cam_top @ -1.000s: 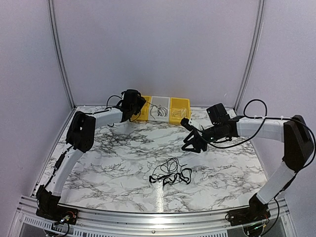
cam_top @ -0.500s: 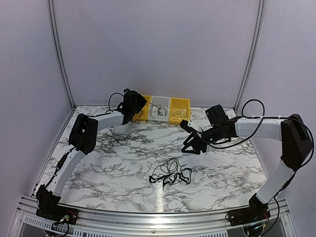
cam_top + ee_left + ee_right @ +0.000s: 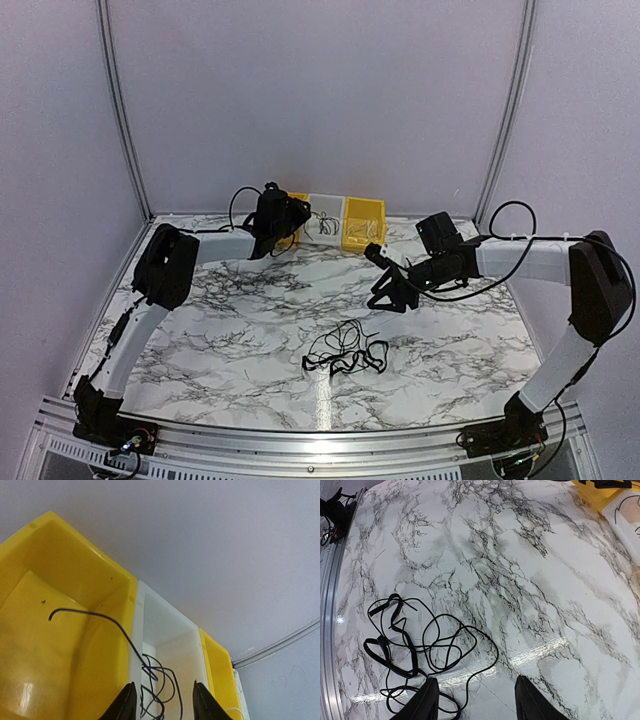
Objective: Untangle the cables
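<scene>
Thin black flexible cables [image 3: 415, 645] lie in a loose tangle of overlapping loops on the glossy, white marble-patterned tabletop [image 3: 530, 570], toward its front middle. The right gripper [image 3: 476, 702] hovers near the tangle, its matte black fingers spread wide with nothing between them. At the back, another thin black cord [image 3: 95, 616] starts in the smooth left yellow plastic bin [image 3: 45, 670], crosses the shared wall and curls into loops inside the white plastic bin [image 3: 167, 625]. A second yellow bin [image 3: 217, 665] adjoins it. The left gripper [image 3: 165, 704] points toward the white bin, jaws parted, with loops showing in the gap. Whether either finger touches them I cannot tell.
</scene>
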Available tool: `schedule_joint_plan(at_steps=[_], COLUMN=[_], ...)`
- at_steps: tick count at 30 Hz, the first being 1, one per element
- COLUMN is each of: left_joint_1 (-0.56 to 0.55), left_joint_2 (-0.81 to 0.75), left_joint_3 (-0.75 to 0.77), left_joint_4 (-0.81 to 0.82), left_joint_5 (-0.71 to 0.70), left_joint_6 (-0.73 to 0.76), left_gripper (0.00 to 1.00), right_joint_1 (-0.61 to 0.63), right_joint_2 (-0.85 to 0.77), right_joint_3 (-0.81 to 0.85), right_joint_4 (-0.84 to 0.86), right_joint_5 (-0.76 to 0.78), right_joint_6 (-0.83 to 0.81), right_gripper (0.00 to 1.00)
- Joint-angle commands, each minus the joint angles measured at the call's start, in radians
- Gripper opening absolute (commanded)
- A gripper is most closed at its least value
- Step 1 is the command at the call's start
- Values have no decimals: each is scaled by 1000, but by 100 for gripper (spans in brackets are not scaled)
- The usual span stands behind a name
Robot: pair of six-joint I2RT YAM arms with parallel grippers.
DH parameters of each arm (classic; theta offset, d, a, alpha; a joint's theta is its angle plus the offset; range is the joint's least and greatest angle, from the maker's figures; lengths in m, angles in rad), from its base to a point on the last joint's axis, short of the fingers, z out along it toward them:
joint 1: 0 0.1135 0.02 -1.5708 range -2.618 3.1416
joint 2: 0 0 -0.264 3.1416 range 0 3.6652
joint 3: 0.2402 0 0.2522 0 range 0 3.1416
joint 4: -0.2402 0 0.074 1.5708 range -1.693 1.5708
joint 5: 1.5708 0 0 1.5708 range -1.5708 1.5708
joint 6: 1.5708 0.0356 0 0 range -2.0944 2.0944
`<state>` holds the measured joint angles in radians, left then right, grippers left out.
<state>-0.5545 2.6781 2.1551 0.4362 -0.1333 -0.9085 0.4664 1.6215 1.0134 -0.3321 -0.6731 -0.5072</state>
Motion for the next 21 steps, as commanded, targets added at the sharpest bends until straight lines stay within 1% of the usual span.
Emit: schedule_joint_plan(at_steps=[1,3,5,9,12,16,21], left_joint_1=[-2,-2,-1,-2,-2,-2,-21], left_joint_2=[-176,-210,-227,-211,-161,-72,-57], left_joint_3=[-156,-202,-225,-212,-162,-68,-47], left_joint_4=[-1,-5,-26,-96,-136,-170,-183], left_joint_5=[-19,-25,-32,-40,-36,0,-26], left_joint_6=[115,153,188,243,273,309,401], left_gripper=[45,48,49,50,53,55,56], right_joint_1=[0,1,4,9,11,12,12], right_joint_2=[3,2,2,3,8,13,20], right_joint_3=[39,38,39,37,37,35,36], right_joint_4=[-12,-11,-10,-10,-9,-10,-11], right_joint_5=[5,7,10,19,25,37,53], right_joint_6=[-17,-17,-19,-21,-21,-27,-34], right_gripper=[52,52,52,52,52,52,52])
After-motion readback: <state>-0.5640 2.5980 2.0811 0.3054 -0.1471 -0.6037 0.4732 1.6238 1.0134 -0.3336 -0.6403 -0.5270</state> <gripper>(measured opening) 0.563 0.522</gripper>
